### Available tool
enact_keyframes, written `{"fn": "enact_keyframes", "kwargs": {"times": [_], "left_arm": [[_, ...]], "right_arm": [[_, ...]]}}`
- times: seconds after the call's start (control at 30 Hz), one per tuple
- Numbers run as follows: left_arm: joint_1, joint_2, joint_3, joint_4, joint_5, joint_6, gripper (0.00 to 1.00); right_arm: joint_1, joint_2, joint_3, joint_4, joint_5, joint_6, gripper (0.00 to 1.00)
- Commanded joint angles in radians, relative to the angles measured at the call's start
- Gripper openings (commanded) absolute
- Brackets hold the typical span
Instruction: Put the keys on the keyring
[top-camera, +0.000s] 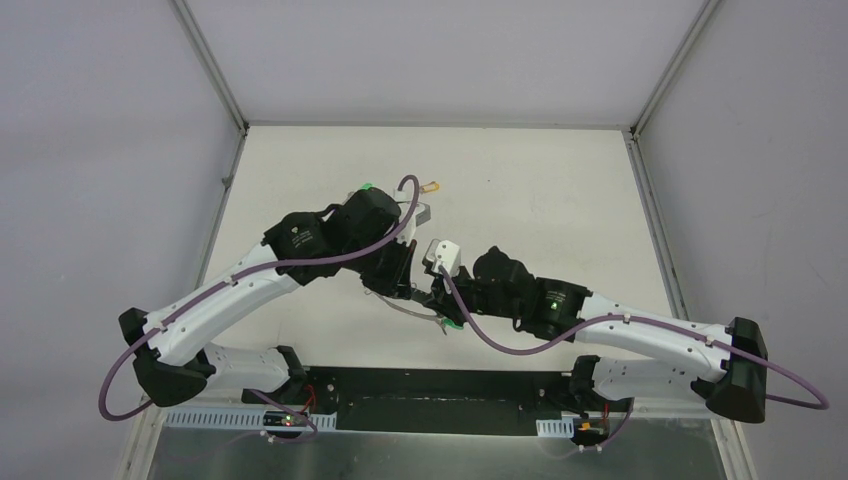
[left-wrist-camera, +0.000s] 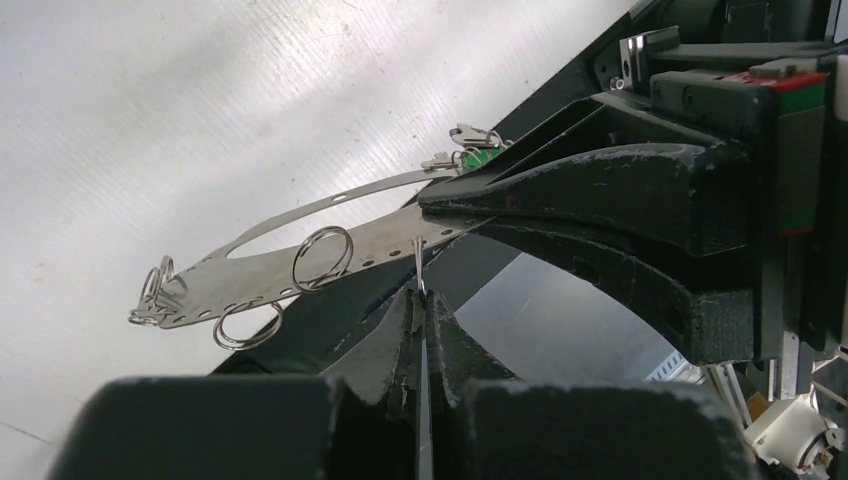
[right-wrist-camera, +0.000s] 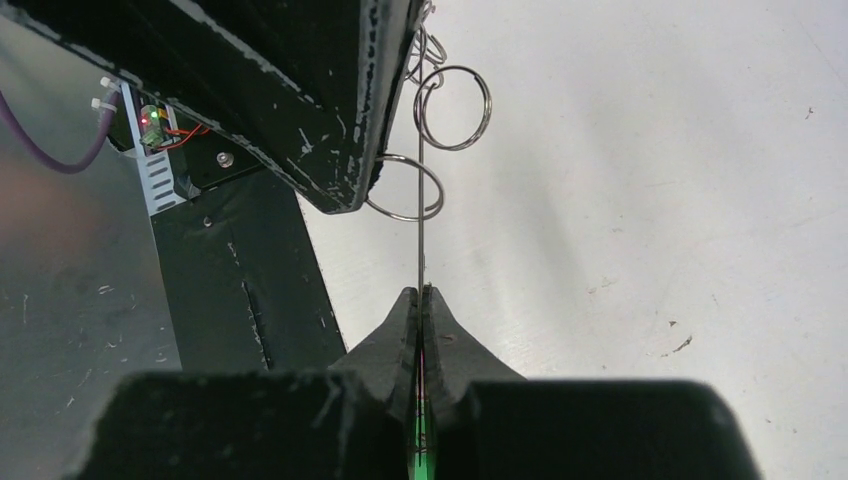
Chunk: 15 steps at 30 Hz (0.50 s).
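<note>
Keyring clamped edge-on in closed right claw, closed left claw pinching small ring at its edge

Top view: bench overlooked from above, behind. Wrist views: taken close along left gripper, right gripper; keyring shared.

The table is a pale off-white sheet, matt, with a few small dark specks on it, and a black strip runs along its near edge. Well beyond the black strip, toward the far edge, a small key with a yellow-tan head lies on the bare surface.
</note>
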Motion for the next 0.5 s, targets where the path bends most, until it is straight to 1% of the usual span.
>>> {"fn": "enact_keyframes", "kwargs": {"times": [0.0,0.2,0.27,0.47], "left_arm": [[0.001,0.010,0.057,-0.043,0.003,-0.028,0.00],[0.001,0.026,0.068,-0.047,0.022,-0.033,0.00],[0.002,0.033,0.069,-0.047,0.032,-0.033,0.00],[0.002,0.054,0.071,-0.046,0.049,-0.030,0.00]], "right_arm": [[0.009,-0.002,0.058,0.020,0.061,-0.016,0.00],[0.017,0.003,0.062,0.016,0.065,-0.019,0.00],[0.020,0.008,0.067,0.011,0.102,-0.020,0.00],[0.035,0.014,0.074,-0.002,0.128,-0.038,0.00]]}}
